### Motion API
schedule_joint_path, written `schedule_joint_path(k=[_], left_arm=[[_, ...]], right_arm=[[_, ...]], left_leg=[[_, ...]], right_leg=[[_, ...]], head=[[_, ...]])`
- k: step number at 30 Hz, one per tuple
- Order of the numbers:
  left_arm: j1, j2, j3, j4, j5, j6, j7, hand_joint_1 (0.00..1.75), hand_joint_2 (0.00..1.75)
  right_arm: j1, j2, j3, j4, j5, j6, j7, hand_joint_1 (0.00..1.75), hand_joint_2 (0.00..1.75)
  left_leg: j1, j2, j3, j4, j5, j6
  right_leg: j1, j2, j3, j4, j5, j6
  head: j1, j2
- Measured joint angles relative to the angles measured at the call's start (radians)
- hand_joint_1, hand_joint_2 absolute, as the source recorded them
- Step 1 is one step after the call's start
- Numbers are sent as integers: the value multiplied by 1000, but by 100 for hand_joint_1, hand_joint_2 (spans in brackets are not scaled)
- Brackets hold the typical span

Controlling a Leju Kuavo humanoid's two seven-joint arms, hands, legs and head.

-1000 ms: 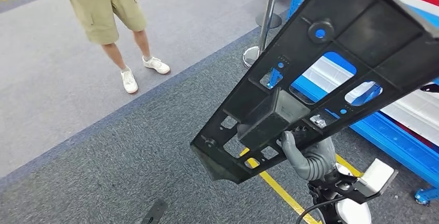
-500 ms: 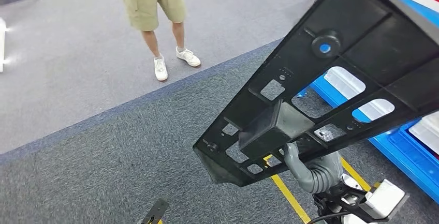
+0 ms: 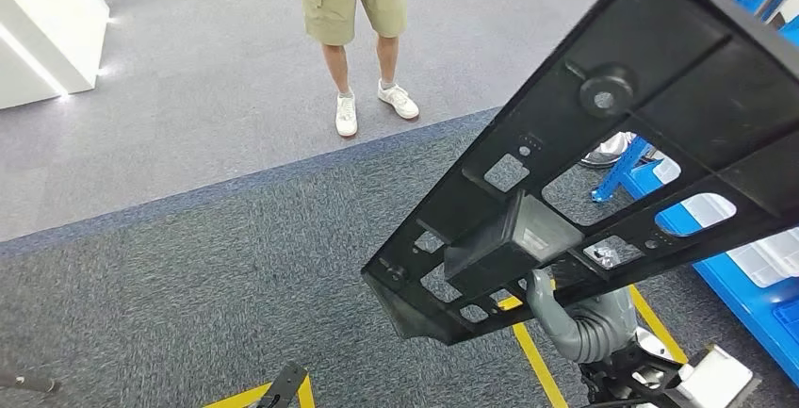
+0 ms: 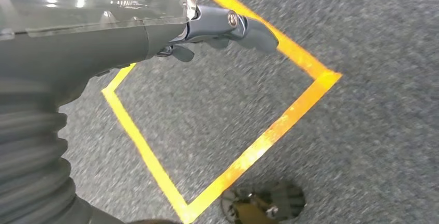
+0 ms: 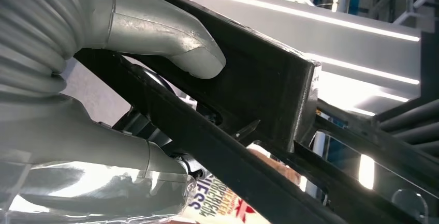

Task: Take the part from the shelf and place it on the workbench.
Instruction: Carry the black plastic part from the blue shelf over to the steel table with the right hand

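Because the right hand [image 3: 565, 306] grips the part [image 3: 603, 154] only near its lower end, most of the long black panel juts up and away from the grip, which I judge the main risk: the far end has leverage on the fingers [image 5: 171, 48] and could twist the part loose if the robot turns or steps sharply. Part is off the shelf [image 3: 754, 267], carried in the air over grey carpet; no desk in sight, so placement is still ahead by my reading. Second risk: the raised far end sits close to the blue shelf in the head view and could catch on it during a turn. Third: a person [image 3: 363, 12] stands on the carpet well ahead, and the panel screens a large share of the forward view.

Right wrist view adds what the head view cannot: thumb pressed flat on the box-shaped boss of the part, other fingers wrapped under the rib below it, so the hand is clamped on the part. Head view gives the part's full length and tilt, plus shelf and person.

Left wrist view: left hand [image 4: 207, 25] hangs over a yellow taped square [image 4: 228, 125] on the floor, holding nothing, dark fingers held open
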Motion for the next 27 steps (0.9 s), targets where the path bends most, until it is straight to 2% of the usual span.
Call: schedule_joint_path(k=[2, 4, 5, 6, 7, 8, 10, 11, 12, 13, 15, 17, 19, 20, 21, 22, 23, 24, 25, 26, 27], left_arm=[[2, 1, 0, 0, 0, 1, 0, 0, 175], [1, 2, 0, 0, 3, 4, -2, 0, 175], [2, 2, 0, 0, 6, 5, -2, 0, 175], [5, 2, 0, 0, 8, 7, -3, 0, 175], [8, 2, 1, 0, 9, 9, -3, 0, 175], [11, 2, 1, 0, 8, 11, -3, 0, 175], [12, 2, 2, 0, 3, 14, -4, 0, 175], [10, 3, 2, 0, -2, 15, -4, 0, 175], [9, 5, 2, 0, -8, 16, -1, 0, 175], [8, 7, 2, 0, -14, 17, 3, 0, 175], [12, 13, 2, 0, -20, 16, 19, 0, 175], [16, 18, 3, 0, -24, 15, 36, 0, 175], [13, 22, 3, 0, -29, 11, 49, 0, 175], [13, 24, 3, 0, -30, 9, 55, 0, 175], [14, 25, 3, 0, -30, 6, 61, 0, 175], [15, 27, 3, 0, -31, 4, 66, 0, 175], [17, 28, 3, 0, -32, 2, 71, 0, 175], [19, 29, 3, 0, -34, 1, 75, 0, 175], [19, 30, 3, 0, -36, 0, 77, 0, 175], [18, 31, 3, 0, -38, 0, 80, 0, 175], [18, 31, 3, 0, -39, 0, 83, 0, 175]], right_arm=[[15, 3, -10, -18, 17, -2, -2, 175, 175], [40, 5, -24, -36, 30, -2, -7, 175, 175], [53, 5, -30, -41, 34, 0, -11, 175, 175], [63, 5, -35, -45, 37, 3, -16, 175, 175], [71, 5, -39, -47, 39, 6, -19, 175, 175], [76, 5, -41, -49, 39, 10, -22, 175, 175], [83, 5, -44, -54, 40, 16, -25, 175, 175], [86, 5, -46, -57, 40, 18, -26, 175, 175], [88, 6, -47, -59, 41, 20, -26, 175, 175], [90, 7, -49, -60, 42, 22, -27, 175, 175], [91, 10, -50, -63, 44, 27, -26, 175, 175], [93, 12, -53, -67, 44, 30, -27, 175, 175], [99, 12, -59, -68, 45, 32, -27, 175, 175], [102, 12, -62, -67, 45, 33, -27, 175, 175], [104, 12, -63, -66, 45, 33, -27, 175, 175], [106, 12, -64, -65, 45, 35, -27, 175, 175], [106, 12, -65, -65, 45, 36, -27, 175, 175], [107, 12, -65, -65, 45, 37, -27, 175, 175], [107, 12, -65, -64, 45, 38, -27, 175, 175], [107, 12, -65, -64, 45, 40, -27, 175, 175], [108, 13, -66, -64, 44, 42, -27, 175, 175]], left_leg=[[-2, 40, -25, 50, -31, -9], [-2, 92, -80, 174, -93, -15], [0, 103, -109, 237, -118, -16], [0, 107, -125, 275, -127, -16], [0, 109, -123, 275, -118, -13], [-1, 112, -101, 236, -92, -8], [-12, 144, -24, 96, -36, 9], [-20, 162, 5, 39, -21, 18], [-27, 176, 21, 5, -17, 25], [-32, 178, 24, -5, -20, 29], [-30, 157, 28, -21, -12, 37], [-23, 135, 40, -43, 0, 45], [-19, 113, 44, -53, 7, 51], [-19, 100, 43, -52, 7, 52], [-18, 87, 42, -50, 7, 52], [-17, 74, 42, -48, 6, 51], [-15, 61, 41, -43, 5, 48], [-13, 47, 40, -37, 2, 44], [-11, 34, 37, -28, -2, 38], [-9, 22, 32, -17, -6, 31], [-8, 12, 25, -8, -9, 25]], right_leg=[[0, -25, 3, -7, 4, -12], [6, -53, 5, -8, 2, -19], [9, -68, 6, -8, 1, -21], [12, -81, 6, -8, 0, -23], [15, -92, 7, -8, -1, -25], [17, -103, 9, -8, -3, -25], [21, -122, 14, -9, -7, -25], [23, -131, 16, -10, -8, -23], [24, -141, 16, -11, -9, -20], [25, -150, 17, -12, -9, -16], [24, -162, 23, -16, -12, -7], [22, -127, 15, 16, -38, 0], [19, -76, -34, 120, -93, 4], [18, -66, -66, 181, -117, 6], [16, -61, -89, 222, -126, 9], [14, -59, -98, 232, -116, 12], [10, -55, -89, 206, -88, 15], [6, -47, -65, 150, -50, 18], [1, -27, -38, 91, -21, 21], [-3, -6, -17, 43, -2, 22], [-3, 9, -6, 16, 4, 21]], head=[[-1, 0], [-2, 0], [-1, 0], [-1, 0], [-2, 0], [-2, 0], [-2, 0], [-2, 0], [-2, 0], [-2, 0], [-1, 0], [-1, 0], [-1, 0], [-1, 0], [-1, 0], [-1, 0], [-1, 0], [-1, 0], [-1, 0], [-1, 0], [-1, 0]])
